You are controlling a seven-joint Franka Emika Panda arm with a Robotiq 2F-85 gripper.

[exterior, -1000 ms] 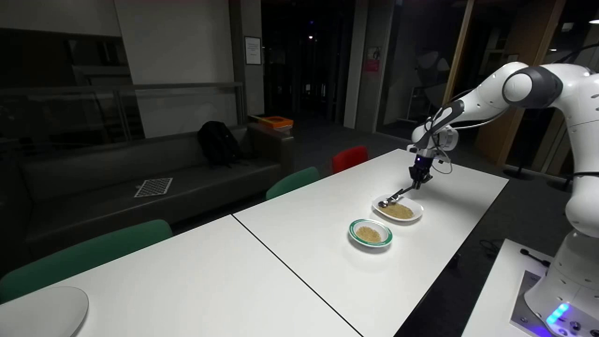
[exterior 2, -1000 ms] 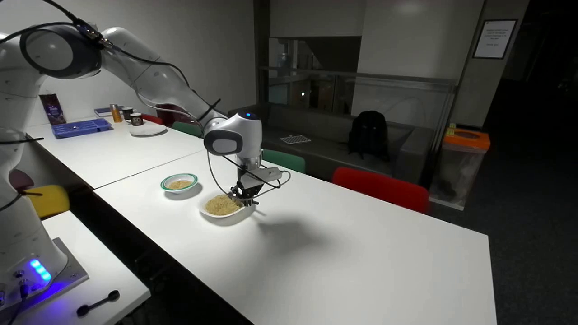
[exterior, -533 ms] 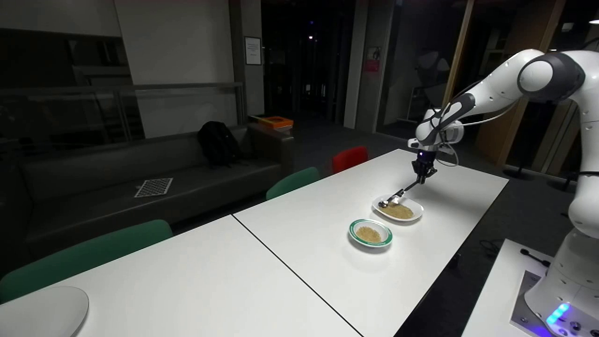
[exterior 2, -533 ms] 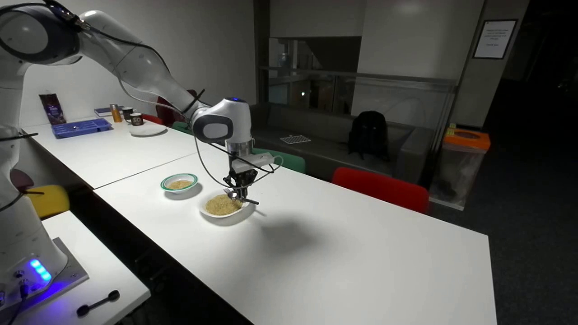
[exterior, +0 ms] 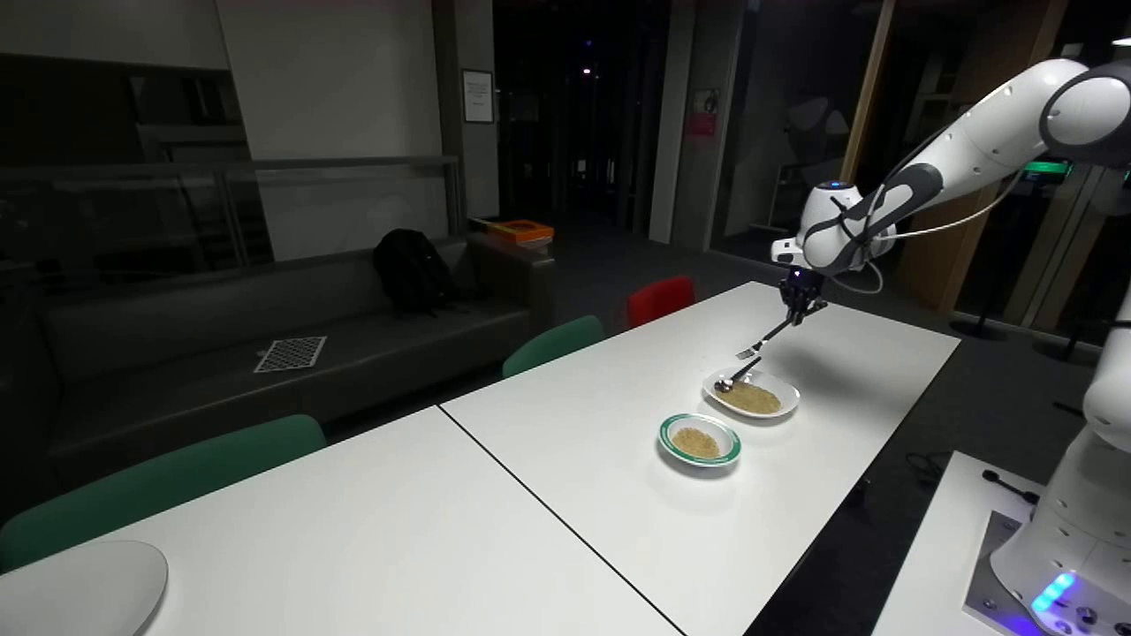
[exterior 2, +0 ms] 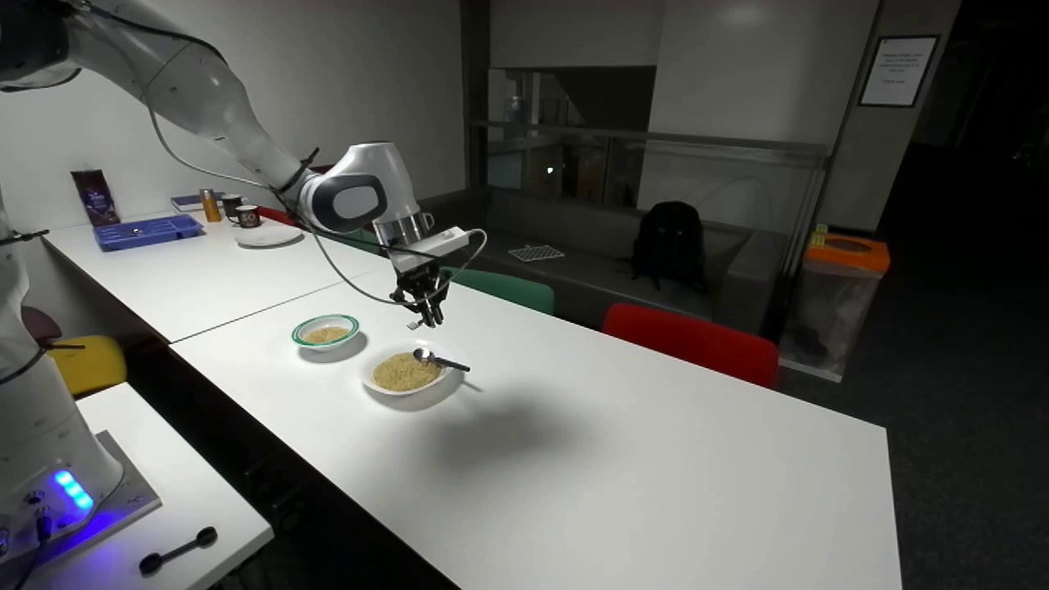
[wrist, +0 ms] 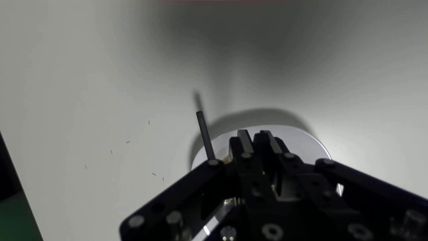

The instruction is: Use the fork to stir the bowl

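Driving this remotely, I've got the claw clamped on the fork: slim dark handle, silvery tines, tilted tines-down above the tabletop, near the white dish. Green-rimmed bowl sits in from the robot-side edge, grain inside. Only an exterior view gets me the blue tray; my wrist view catches loose specks toward the chair-side edge.

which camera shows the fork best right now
Best is an exterior view where the fork slants down from the claw, tines and dark handle both plain. Less shows where an exterior view catches just its metal end beside the claw. In the wrist view I cannot make it out among the dark claw parts.
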